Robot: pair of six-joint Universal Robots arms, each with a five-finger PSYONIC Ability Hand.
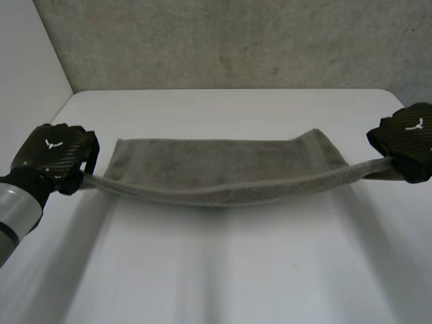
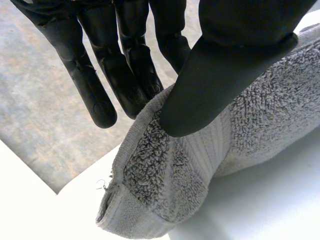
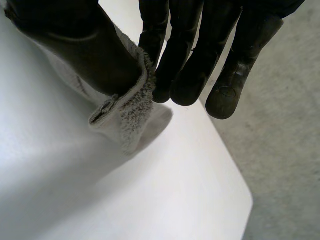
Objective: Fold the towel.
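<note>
Grey terry-cloth towel (image 1: 223, 169) is lying across the middle of the white table (image 1: 223, 277), long side running left to right. Far part is resting flat on the tabletop. Near long edge is being held up off the surface, strung between the two hands and sagging in the middle.

Left hand (image 1: 54, 156) is sitting at the towel's left end, at the near-left corner. In the left wrist view its thumb (image 2: 215, 85) is pressing down on the hemmed corner with the straight fingers (image 2: 120, 75) behind the cloth, so it is pinching the towel.

Right hand (image 1: 407, 138) is at the right end, near the table's right edge, gripping the near-right corner. In the right wrist view the cloth is trapped between its thumb (image 3: 85, 50) and the straight fingers (image 3: 172, 60), with the hem sticking out just past the thumb.

Step in hand looks like carrying the raised near edge over to the far edge for a lengthwise fold.

Risks from here:
- Both pinches are taking only a little cloth at the very corners, so a tug or pulling the hands apart could be slipping a corner free.
- Sagging middle could be touching down first and bunching under the fold.
- Hands travelling unevenly would be skewing the edges.
- The flat part could be dragging along the table.
</note>
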